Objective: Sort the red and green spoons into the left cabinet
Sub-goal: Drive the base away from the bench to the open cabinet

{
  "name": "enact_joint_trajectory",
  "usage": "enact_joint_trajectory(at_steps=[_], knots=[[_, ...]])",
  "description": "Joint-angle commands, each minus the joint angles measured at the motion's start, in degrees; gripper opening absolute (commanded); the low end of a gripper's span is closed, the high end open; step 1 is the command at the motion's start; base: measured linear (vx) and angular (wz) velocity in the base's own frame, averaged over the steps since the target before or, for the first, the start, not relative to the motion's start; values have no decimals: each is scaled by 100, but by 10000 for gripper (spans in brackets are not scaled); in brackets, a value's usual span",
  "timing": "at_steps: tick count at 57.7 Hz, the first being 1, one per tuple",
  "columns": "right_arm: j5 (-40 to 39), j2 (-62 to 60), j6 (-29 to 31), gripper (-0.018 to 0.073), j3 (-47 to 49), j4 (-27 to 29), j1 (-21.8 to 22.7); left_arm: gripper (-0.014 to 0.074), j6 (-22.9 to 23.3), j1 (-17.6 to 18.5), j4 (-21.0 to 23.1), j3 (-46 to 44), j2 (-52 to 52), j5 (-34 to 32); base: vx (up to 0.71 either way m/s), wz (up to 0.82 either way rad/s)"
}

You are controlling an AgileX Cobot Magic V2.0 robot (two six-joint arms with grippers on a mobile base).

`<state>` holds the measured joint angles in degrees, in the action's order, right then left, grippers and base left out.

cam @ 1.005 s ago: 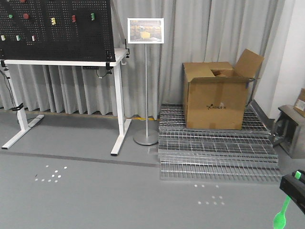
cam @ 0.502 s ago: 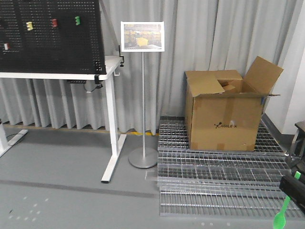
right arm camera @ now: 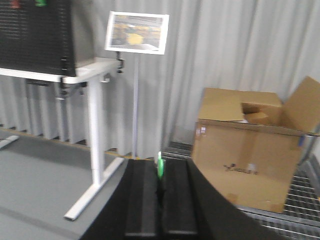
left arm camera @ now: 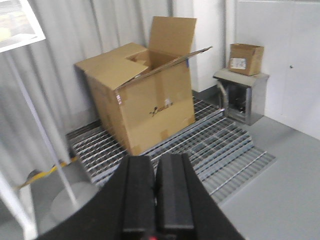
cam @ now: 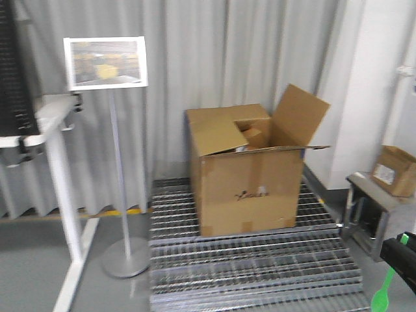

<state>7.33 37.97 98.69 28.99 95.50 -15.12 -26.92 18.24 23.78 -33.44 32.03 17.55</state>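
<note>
- Left claw (left arm camera: 156, 165): the two black fingers are pressing flat together with no gap between them. A red speck is showing at the seam on the bottom edge of the left wrist view; it is too small to identify.
- Right claw (right arm camera: 160, 172): the pads are closing together on the green spoon (cam: 383, 292), and a strip of green handle is poking up between the tips.
- In the front view the green spoon is hanging below the right claw at the lower right corner, bowl lowest, over bare grey floor.
- Far left: the white bench (cam: 49, 117) is showing only its rounded corner and one leg, with a black pegboard (right arm camera: 35, 35) standing on it.
- The sign stand (cam: 106, 62) is standing just right of the bench leg, its round base sitting on the floor just beside the left edge of the steel grating (cam: 260, 273).
- Centre: the cardboard box (cam: 250, 188) is sitting on the rear of the grating with its flaps open. The front of the grating is lying bare, stepping down toward the camera.
- Right: a low metal stand (cam: 367, 211) is carrying a small carton (cam: 396, 170) near the grating's right edge, against a white wall.
- Open floor (left arm camera: 285, 200) is lying past the front right corner of the grating.
</note>
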Motion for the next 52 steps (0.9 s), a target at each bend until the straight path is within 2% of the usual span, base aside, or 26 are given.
enact_joint_trajectory(at_steps=[1, 30, 52], knots=[[94, -17, -7, -3, 168, 49, -13, 0, 24, 27, 96, -166, -3, -471, 50, -50], [77, -17, -7, -3, 168, 49, -13, 0, 24, 27, 92, -166, -4, -443, 45, -59], [77, -17, -7, -3, 168, 49, -13, 0, 24, 27, 92, -166, -4, -444, 35, -85]])
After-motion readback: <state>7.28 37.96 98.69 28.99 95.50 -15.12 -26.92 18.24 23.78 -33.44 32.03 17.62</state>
